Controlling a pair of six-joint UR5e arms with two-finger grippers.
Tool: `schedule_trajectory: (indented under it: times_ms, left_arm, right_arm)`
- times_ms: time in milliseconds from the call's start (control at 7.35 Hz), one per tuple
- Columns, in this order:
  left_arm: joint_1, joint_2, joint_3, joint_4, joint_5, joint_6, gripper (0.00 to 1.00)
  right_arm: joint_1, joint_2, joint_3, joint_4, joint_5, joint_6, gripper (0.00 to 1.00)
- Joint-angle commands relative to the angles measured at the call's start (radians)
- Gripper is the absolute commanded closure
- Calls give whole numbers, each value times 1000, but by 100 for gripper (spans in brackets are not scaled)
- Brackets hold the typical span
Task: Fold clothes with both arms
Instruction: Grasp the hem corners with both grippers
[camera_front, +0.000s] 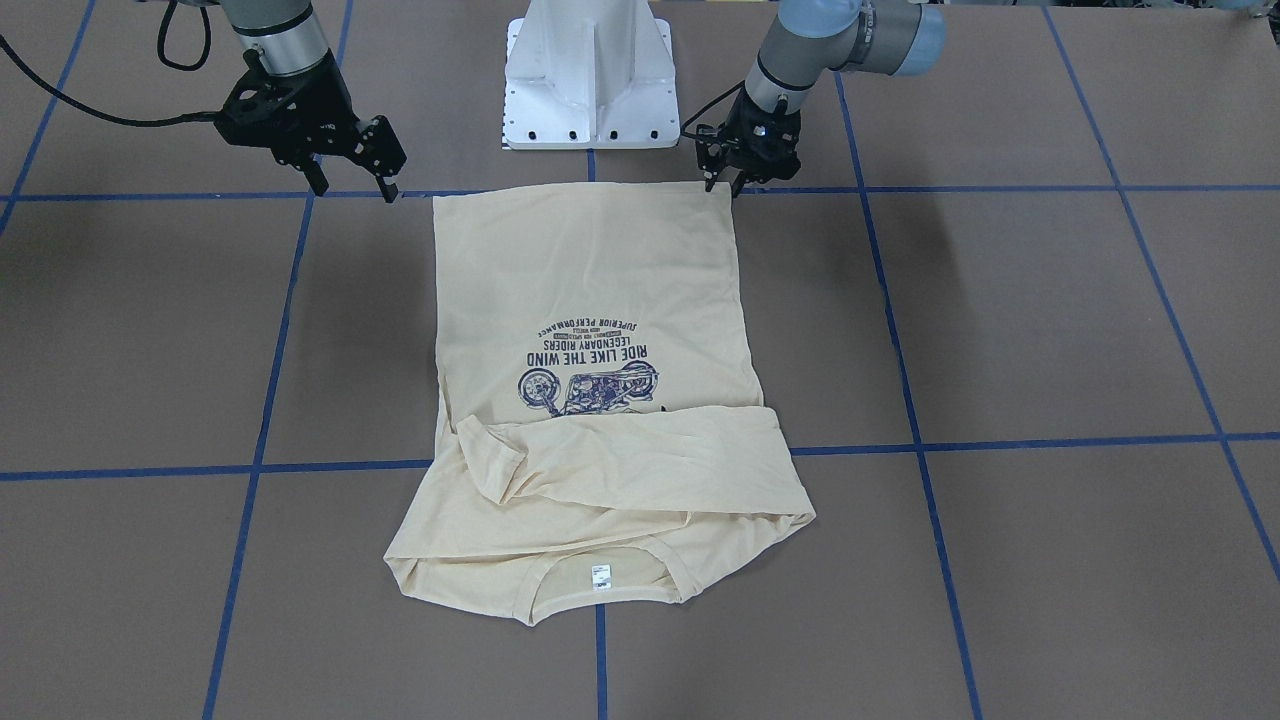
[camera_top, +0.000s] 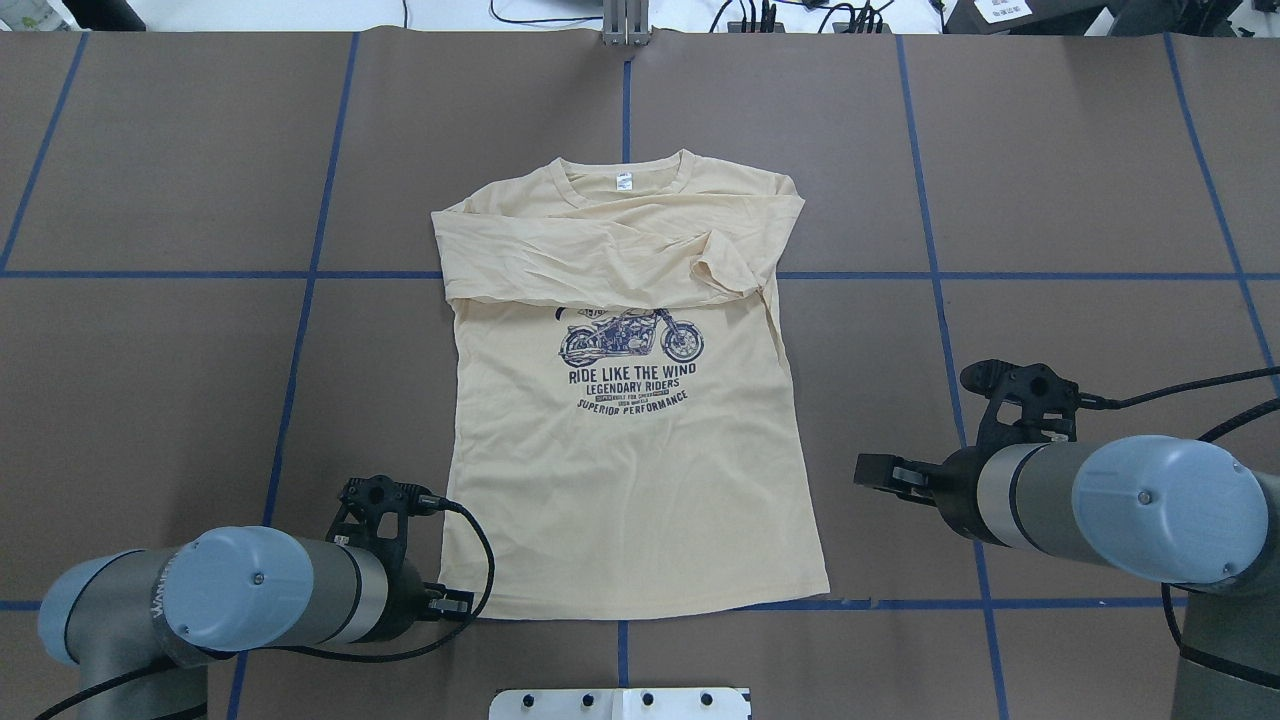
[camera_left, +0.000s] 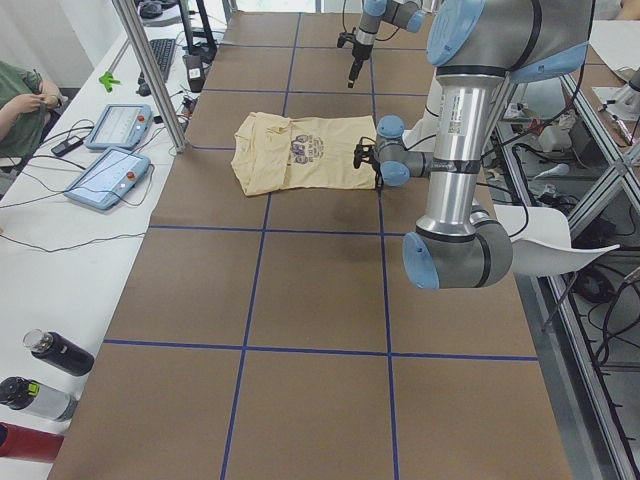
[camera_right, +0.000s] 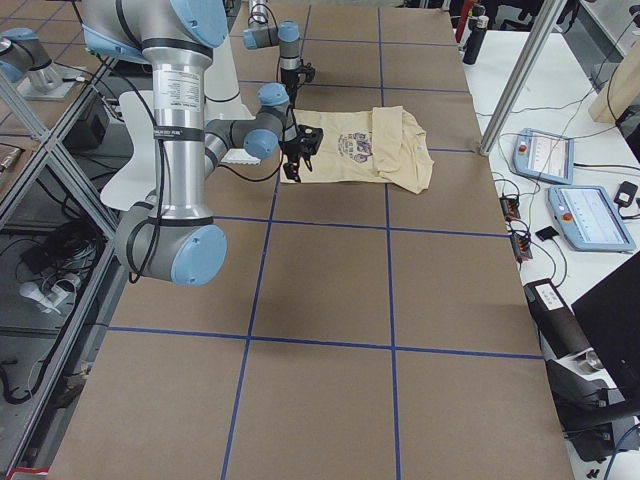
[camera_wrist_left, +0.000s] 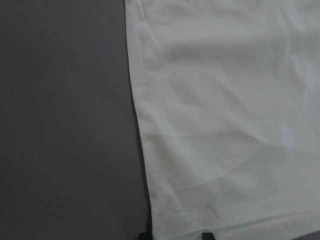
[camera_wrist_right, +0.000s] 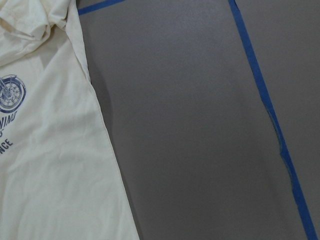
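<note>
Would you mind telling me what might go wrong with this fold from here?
The right gripper is off the T-shirt while the left gripper sits at its hem corner; lifting unevenly could skew the fold. The loosely crossed sleeves might slide apart when the hem comes over.

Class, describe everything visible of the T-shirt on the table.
The T-shirt, pale cream-yellow thin fabric, lies flat, print up, on the brown table. Both long sleeves are folded across the chest, covering the top of the navy motorcycle print. A white neck label shows inside the collar. The open left gripper straddles one hem corner; the right gripper hangs clear.
</note>
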Motion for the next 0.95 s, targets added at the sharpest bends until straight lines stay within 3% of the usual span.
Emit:
schedule_trajectory:
  times_ms: [0, 136, 272, 408, 680, 816]
  left_arm:
    - [17, -1, 0, 0, -1, -10, 65]
    - [17, -1, -9, 0, 1, -30, 87]
    - [18, 1, -12, 0, 1, -63, 100]
    - [17, 1, -21, 0, 1, -65, 100]
    - [17, 1, -37, 2, -1, -65, 100]
    - [17, -2, -38, 2, -1, -67, 100]
  right_arm:
    - [0, -2, 0, -2, 0, -1, 0]
    - [0, 0, -2, -2, 0, 1, 0]
    - [-5, 0, 0, 0, 0, 1, 0]
    - [-17, 0, 0, -2, -2, 20, 0]
    - [-105, 8, -2, -3, -102, 113, 1]
    - [-158, 9, 0, -9, -121, 188, 9]
